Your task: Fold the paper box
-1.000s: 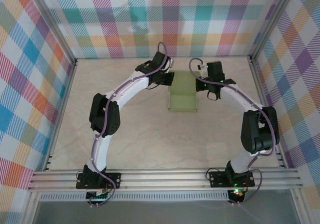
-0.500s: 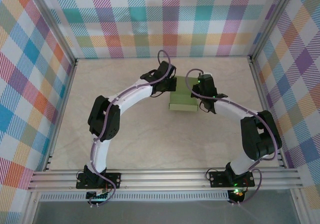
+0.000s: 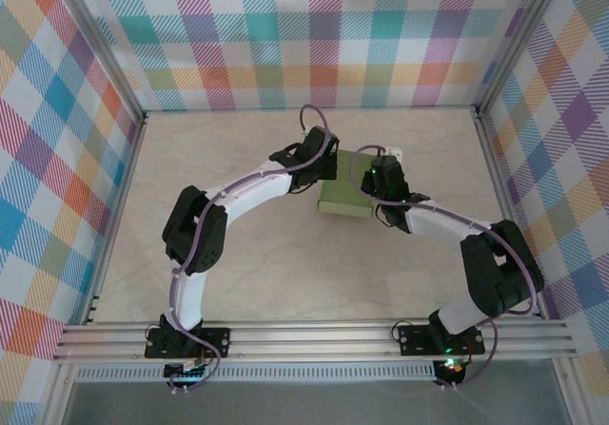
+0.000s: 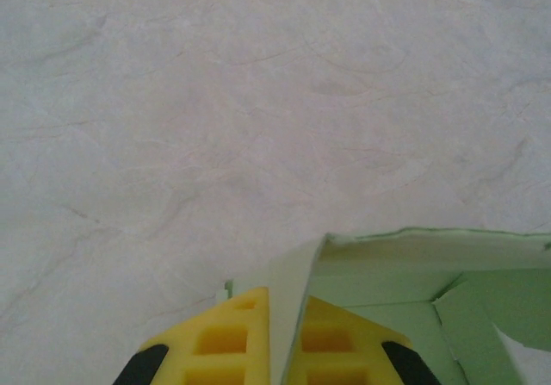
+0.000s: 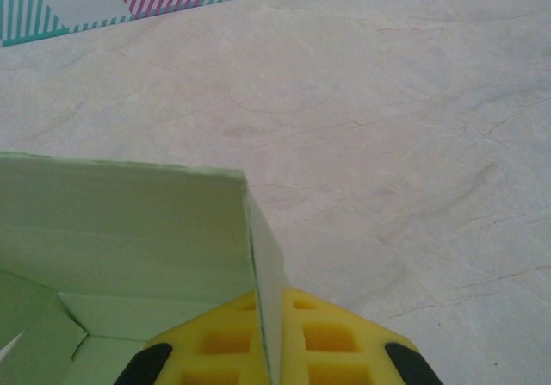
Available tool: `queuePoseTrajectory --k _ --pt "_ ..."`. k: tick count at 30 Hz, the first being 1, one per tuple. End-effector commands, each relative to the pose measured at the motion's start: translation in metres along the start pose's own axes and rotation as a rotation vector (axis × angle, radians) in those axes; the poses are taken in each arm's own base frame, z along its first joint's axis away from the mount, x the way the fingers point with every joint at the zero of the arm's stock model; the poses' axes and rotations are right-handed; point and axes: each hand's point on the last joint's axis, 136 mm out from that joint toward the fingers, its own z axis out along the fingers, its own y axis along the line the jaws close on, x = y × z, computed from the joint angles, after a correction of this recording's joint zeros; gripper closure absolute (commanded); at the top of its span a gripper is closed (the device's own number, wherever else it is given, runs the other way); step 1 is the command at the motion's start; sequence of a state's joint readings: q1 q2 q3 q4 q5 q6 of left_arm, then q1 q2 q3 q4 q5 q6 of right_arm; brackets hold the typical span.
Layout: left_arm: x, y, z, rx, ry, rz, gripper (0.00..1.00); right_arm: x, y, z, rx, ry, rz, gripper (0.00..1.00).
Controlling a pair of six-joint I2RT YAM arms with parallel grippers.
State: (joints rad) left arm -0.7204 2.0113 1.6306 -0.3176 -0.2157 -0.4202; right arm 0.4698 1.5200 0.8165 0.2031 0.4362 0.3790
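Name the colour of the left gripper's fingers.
The fingers are yellow with black outer corners, pinching the paper box; best seen in the left wrist view.

The left gripper [image 3: 322,168] and the right gripper [image 3: 374,180] are travelling away from the far wall, toward the middle of the table [image 3: 285,273]. The paper box [image 3: 343,200] between them is moving with them. Seen from above, it is showing a shorter green face and turning slightly askew.
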Motion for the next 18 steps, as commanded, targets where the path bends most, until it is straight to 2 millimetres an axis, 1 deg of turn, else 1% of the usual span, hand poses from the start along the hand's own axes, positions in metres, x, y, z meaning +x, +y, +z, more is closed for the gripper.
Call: queuePoseTrajectory --k 1,7,10,14,18 --pt "-0.003 -0.021 -0.021 0.061 -0.073 -0.029 1.00 -0.027 0.023 -0.017 -0.092 -0.126 0.051 1.00" --pt "0.001 -0.023 -0.037 0.056 -0.169 -0.010 1.00 -0.024 0.024 -0.028 -0.099 -0.193 0.033 1.00" --pt "0.005 -0.024 -0.038 0.064 -0.200 -0.006 1.00 -0.019 0.022 -0.031 -0.101 -0.216 0.032 1.00" --pt "0.014 -0.024 -0.034 0.064 -0.219 0.005 1.00 -0.012 0.023 -0.032 -0.108 -0.225 0.029 1.00" --pt "0.019 -0.027 -0.036 0.077 -0.266 0.016 1.00 -0.010 0.026 -0.035 -0.112 -0.235 0.029 1.00"
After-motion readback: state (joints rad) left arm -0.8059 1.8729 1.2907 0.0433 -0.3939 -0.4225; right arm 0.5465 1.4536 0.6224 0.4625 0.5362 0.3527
